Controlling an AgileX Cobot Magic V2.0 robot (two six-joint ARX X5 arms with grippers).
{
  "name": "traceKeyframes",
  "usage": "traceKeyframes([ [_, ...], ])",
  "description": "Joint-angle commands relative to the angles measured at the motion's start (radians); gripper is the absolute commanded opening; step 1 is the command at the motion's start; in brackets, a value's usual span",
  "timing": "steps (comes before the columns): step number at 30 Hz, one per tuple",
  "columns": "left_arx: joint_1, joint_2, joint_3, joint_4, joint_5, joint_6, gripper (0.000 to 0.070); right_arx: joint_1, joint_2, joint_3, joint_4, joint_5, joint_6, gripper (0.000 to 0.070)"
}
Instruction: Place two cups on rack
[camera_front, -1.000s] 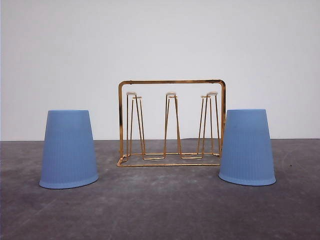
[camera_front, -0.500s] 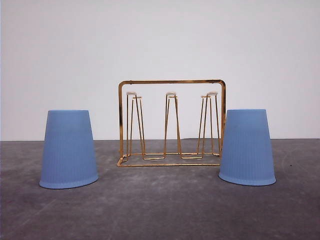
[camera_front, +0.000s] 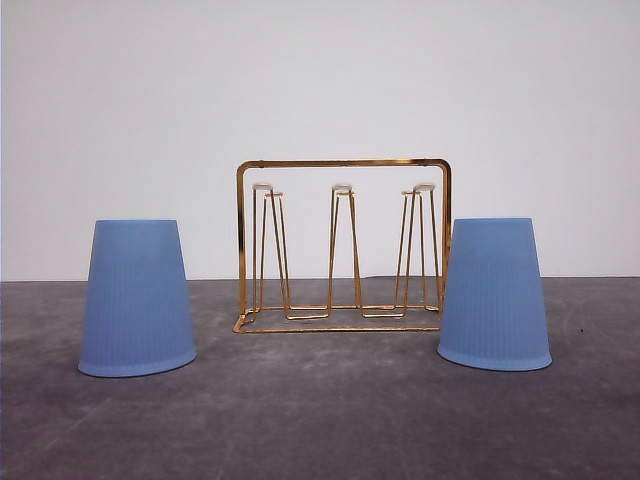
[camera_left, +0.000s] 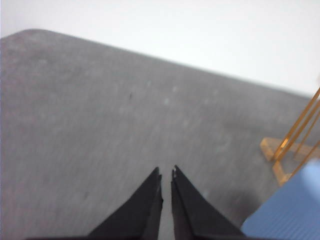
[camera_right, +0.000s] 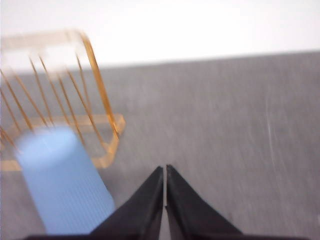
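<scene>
Front view: no visible change over the last second.
Left cup (camera_front: 137, 298), right cup (camera_front: 494, 294) and rack (camera_front: 343, 245) placed on the table (camera_front: 320, 430) exactly as in both earlier pictures, with no shift, tilt or lift to report. Both wrist views blurred, with no earlier pictures to compare against.
</scene>
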Motion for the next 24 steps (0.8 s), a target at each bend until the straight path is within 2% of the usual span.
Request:
traceKeyframes([
  [1,0.002,0.054,0.109,-0.006,0.003,-0.057,0.0014,0.008,0.061,0.081,0.005,-0.01,0.047,0.0006],
  [4,0.001,0.198,0.286,-0.076,0.023,-0.033,0.0015,0.015,0.193,0.21,-0.029,-0.016,0.018,0.0006],
  [6,0.001,0.31,0.415,-0.144,0.056,0.019,0.0015,0.019,0.296,0.307,-0.073,-0.024,-0.005,0.0006],
  [11,0.0,0.57,0.699,-0.356,0.131,0.158,0.0017,0.033,0.543,0.549,-0.217,-0.13,-0.058,0.0006],
  [13,0.0,0.651,0.769,-0.412,0.134,0.179,0.002,0.045,0.622,0.624,-0.27,-0.152,-0.096,0.0006],
  [16,-0.001,0.757,0.834,-0.467,0.151,0.186,0.0026,0.066,0.738,0.726,-0.375,-0.151,-0.14,0.0006],
  [19,-0.009,0.837,0.847,-0.493,0.151,0.198,0.0026,0.074,0.831,0.785,-0.45,-0.112,-0.161,0.0006],
  [24,-0.013,0.933,0.847,-0.512,0.151,0.222,0.0026,0.074,0.916,0.798,-0.452,-0.078,-0.169,0.0006],
])
